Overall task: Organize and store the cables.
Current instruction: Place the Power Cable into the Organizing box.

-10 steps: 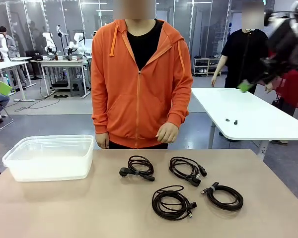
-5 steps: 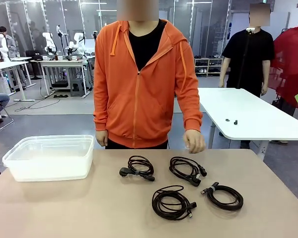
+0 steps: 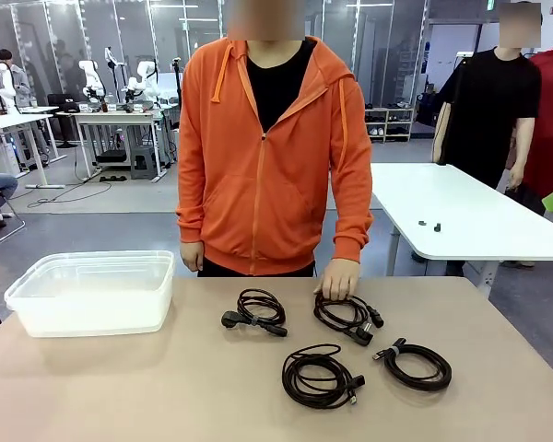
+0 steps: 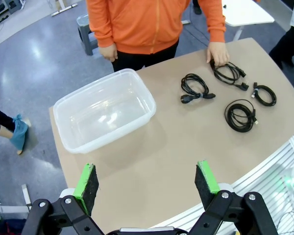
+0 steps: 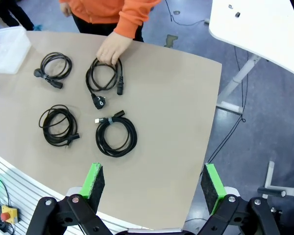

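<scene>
Several coiled black cables lie on the tan table (image 3: 147, 387): one near the middle (image 3: 256, 311), one behind it to the right (image 3: 347, 315), one at the front (image 3: 320, 376) and one at the right (image 3: 417, 363). The person's hand (image 3: 339, 276) rests on the far right coil (image 5: 104, 76). High above the table, my left gripper (image 4: 147, 183) is open and holds nothing. The coils (image 4: 196, 87) lie far ahead of it. My right gripper (image 5: 154, 185) is also open and empty, high above the table, with the right coil nearest ahead of it.
A clear plastic bin (image 3: 92, 304) stands empty at the table's left; the left wrist view has this bin (image 4: 108, 134) straight ahead. A person in an orange hoodie (image 3: 267, 157) stands at the far side. A white table (image 3: 461, 216) and other people stand behind on the right.
The person's hand has swung forward and come down onto the far right coil. The people in the background have shifted. The coils and bin have not moved.
</scene>
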### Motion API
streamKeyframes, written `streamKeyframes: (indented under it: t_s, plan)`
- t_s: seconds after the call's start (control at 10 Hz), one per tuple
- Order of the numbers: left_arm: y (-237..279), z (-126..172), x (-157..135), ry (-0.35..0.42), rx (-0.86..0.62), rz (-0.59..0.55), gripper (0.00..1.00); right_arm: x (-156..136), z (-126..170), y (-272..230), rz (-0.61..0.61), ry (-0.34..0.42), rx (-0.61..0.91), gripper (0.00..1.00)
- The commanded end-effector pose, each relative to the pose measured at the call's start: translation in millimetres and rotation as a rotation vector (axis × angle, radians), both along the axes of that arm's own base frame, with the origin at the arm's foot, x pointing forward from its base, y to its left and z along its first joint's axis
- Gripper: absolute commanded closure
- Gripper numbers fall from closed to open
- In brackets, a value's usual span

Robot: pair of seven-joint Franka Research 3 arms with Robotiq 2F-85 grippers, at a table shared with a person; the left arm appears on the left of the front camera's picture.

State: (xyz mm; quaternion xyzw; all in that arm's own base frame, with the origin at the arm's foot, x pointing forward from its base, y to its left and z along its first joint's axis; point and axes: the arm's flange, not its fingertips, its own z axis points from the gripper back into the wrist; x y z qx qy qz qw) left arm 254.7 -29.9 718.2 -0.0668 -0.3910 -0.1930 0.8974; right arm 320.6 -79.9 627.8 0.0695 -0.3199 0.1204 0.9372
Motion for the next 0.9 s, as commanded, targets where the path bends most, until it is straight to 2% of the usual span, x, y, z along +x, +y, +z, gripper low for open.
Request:
streamKeyframes:
  t_s: [0.0, 0.1, 0.2, 0.8]
  plan:
    - [2.1, 0.2, -1.1, -0.001, -0.004, 0.001, 0.00, -0.2, -3.7, -5.3, -0.015, 0.022, -0.033, 0.00]
    - [2.1, 0.2, -1.1, -0.001, -0.004, 0.001, 0.00, 1.6, -4.5, -4.7, -0.012, 0.036, -0.023, 0.00]
    - [2.1, 0.2, -1.1, -0.001, -0.004, 0.001, 0.00, 0.3, -1.9, -2.1, -0.006, 0.006, -0.005, 0.00]
    - [2.1, 0.2, -1.1, -0.001, -0.004, 0.001, 0.00, 0.3, -1.9, -2.1, -0.006, 0.006, -0.005, 0.00]
